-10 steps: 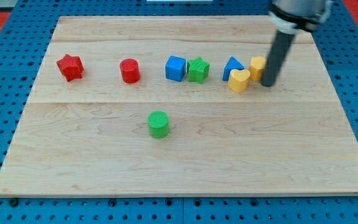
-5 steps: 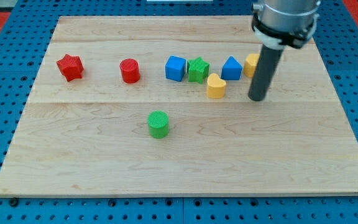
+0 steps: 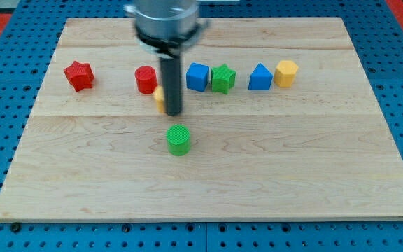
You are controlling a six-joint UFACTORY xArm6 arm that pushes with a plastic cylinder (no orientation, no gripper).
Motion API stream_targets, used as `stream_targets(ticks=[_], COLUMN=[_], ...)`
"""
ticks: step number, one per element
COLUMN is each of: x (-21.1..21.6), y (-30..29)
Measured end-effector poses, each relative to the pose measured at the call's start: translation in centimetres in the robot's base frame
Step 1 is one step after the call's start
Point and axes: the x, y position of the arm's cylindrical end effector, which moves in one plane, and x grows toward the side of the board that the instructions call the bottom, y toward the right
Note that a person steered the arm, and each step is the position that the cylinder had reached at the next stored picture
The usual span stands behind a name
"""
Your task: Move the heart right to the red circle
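Observation:
The yellow heart [image 3: 159, 99] lies just below and right of the red circle [image 3: 145, 80], close to it and mostly hidden behind my rod. My tip [image 3: 173, 112] rests on the board at the heart's right side, touching or nearly touching it. The rod rises up the view to the blurred arm end at the top.
A red star [image 3: 79, 75] sits at the left. A blue cube [image 3: 197, 77], a green star [image 3: 223, 78], a blue triangle [image 3: 260, 77] and a yellow hexagon [image 3: 286, 72] form a row to the right. A green circle [image 3: 178, 139] lies below my tip.
My tip has swept far to the left, from beside the yellow hexagon to near the red circle. The yellow heart has been pushed left along with it, past the green star and blue cube.

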Motion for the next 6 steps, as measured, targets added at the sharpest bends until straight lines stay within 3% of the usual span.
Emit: stream_targets(ticks=[1, 2, 4, 6], x=[-1.4, 0.1, -2.0, -4.4], y=[-7.1, -8.8, -0.5, 1.3])
